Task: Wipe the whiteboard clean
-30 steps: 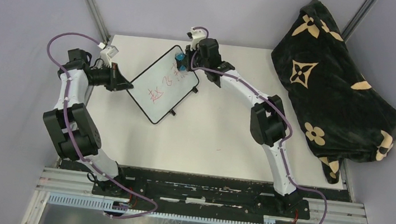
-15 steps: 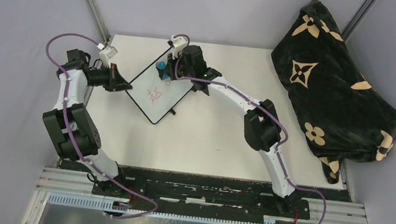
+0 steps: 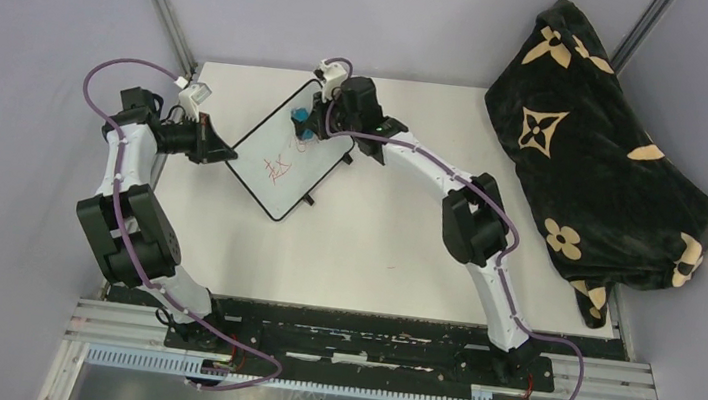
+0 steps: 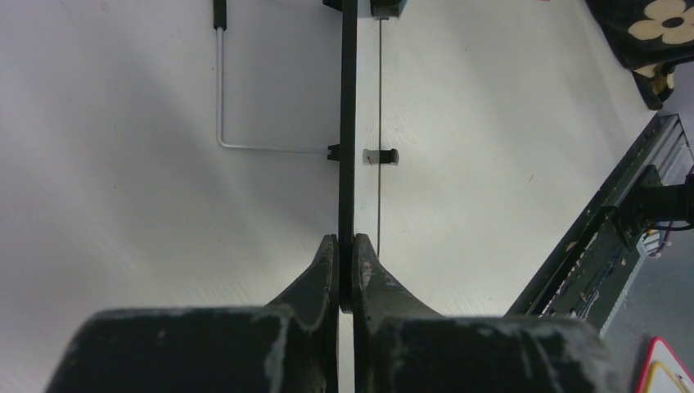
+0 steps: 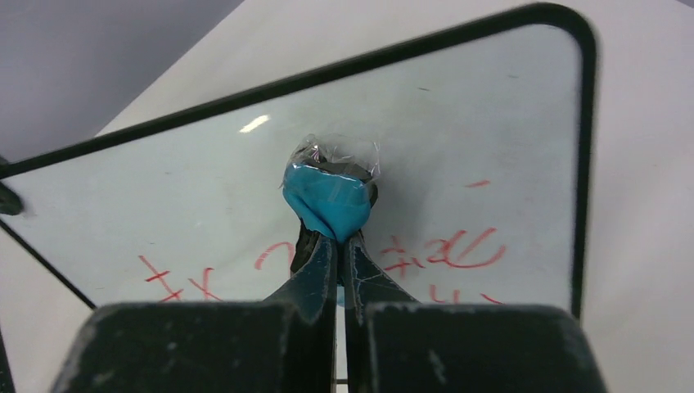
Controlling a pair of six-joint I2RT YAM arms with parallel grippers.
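Whiteboard point(image 3: 282, 195) held up skewed and tilted over the far-left part of the counter point(image 3: 396, 235); left claw point(image 4: 345, 246) pressed together on its thin black edge, pinning it in place; right claw point(image 5: 337, 241) squeezed tight on the blue eraser point(image 5: 327, 201), pad down on the white surface toward the far end of the board, seemingly touching.

Looks like roughly mid-job. Clean and glossy around and beyond the eraser in the right wrist view; red scribbles point(image 5: 446, 250) across the strip nearer that camera, one bunch on each side of the claw; same red marks near the middle of the board from above point(image 3: 278, 169). Near corner seems blank, hard to say for sure.

Left to do, probably: a few more passes back over the red bits, keeping the frame pinched on the left side meanwhile; nowhere near time to let go yet.
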